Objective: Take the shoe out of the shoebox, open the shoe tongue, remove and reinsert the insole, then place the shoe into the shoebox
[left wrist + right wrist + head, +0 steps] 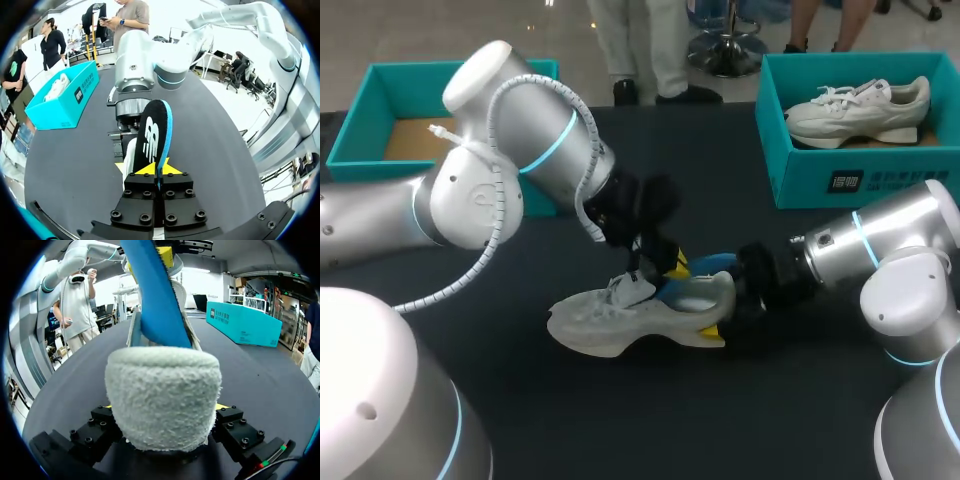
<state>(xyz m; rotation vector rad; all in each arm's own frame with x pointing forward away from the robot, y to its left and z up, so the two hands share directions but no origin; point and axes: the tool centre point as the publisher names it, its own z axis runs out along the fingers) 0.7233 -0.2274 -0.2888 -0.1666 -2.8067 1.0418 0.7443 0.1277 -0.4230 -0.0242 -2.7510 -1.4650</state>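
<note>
The black desk (pixel 620 420) carries everything. The left arm (pixel 480 190) reaches in over its middle and the right arm (pixel 880 250) lies low along its right side. Two teal cardboard shoeboxes stand at the far edge. The left one (pixel 360 120) shows only its brown floor, and the right one (pixel 860 175) holds a second white trainer (pixel 860 108).

The shoe being worked on, a white knit trainer with a chunky sole (pixel 610 325), lies mid-desk, well apart from both boxes. Its long axis runs left to right, with the toe to the left and the fuzzy heel to the right. The right claw (pixel 725 325) has that heel pinched between its two fingers, one on each side, so the shoe looks pinned for the job.

What matters is the insole, a thin foam one with a black top and a blue underside (pixel 152 132). The left claw (pixel 150 169) has closed narrow on its upper end, right above the shoe's mouth. From there the insole slants steeply down, and its lower end goes into the front of the shoe's mouth, by the tongue — nearly upright while the shoe lies flat.

So I'd say the next move belongs to the left arm alone. It has to travel along the insole's own slant, because pulling sideways could drag the shoe against the right claw's hold. Whether the insole is coming out or going back in, I can't tell from here.
</note>
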